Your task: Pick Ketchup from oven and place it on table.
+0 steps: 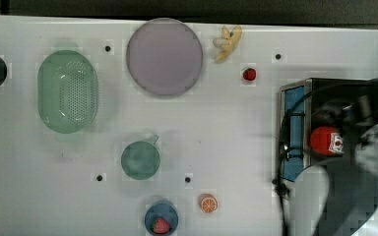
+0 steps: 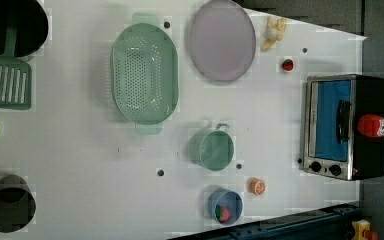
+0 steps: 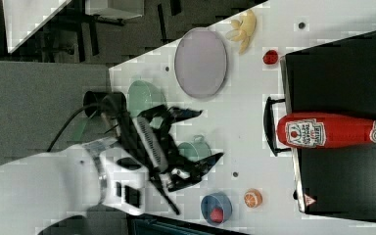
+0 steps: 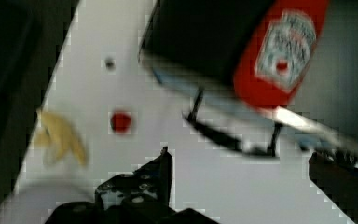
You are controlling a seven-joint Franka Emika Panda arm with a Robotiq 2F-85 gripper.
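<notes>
The black two-fingered gripper [image 3: 196, 142] is seen in the right view with its fingers spread wide apart and nothing between them, carried on the white arm above the table and well apart from the bottle. The Ketchup [image 3: 330, 130], a red plastic squeeze bottle with a white shield-shaped label and a white tapered cap, lies on its side on the flat black top of the oven [image 2: 370, 165], near the front edge above the dark door handle.

The step in hand is judged to be the approach. The smooth, rounded, slightly yielding body is best taken on its widest red part, below the tapering neck, with the fingers brought to either side before any closing. A low, centred hold should be preferred, since the narrow bottle could easily be rolled by a glancing finger. The lift should be straight up before any travel over the large white table [image 1: 236, 128].

The oven is boxy, with a silver metal front frame, blue-tinted glass and black knobs. Just beyond it on the smooth matte tabletop lie a small red strawberry [image 1: 249, 74] and a pale yellow banana bunch [image 1: 227, 43].
</notes>
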